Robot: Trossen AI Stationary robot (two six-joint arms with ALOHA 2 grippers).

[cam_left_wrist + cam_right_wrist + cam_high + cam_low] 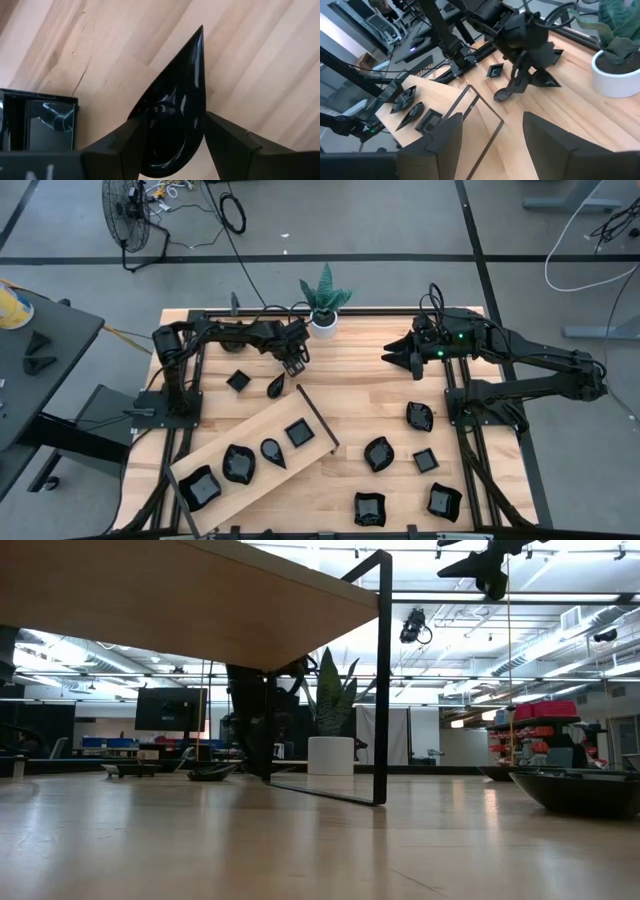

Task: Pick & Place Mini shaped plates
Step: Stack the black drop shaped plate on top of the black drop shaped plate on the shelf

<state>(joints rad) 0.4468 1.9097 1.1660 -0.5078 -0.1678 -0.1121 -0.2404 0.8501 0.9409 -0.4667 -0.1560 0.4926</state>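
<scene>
My left end effector (pixel 172 145) straddles the teardrop plate (pixel 175 120) on the bench just beside the wooden board (pixel 262 448), fingers wide, nothing held. Closing off-centre could squirt that glossy plate sideways. Right end effector (pixel 392 356) waits wide.

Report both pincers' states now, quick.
Left pincer: open, fingers either side of a teardrop plate on the table, grip not confirmed.
Right pincer: open, empty, raised above the table.
</scene>
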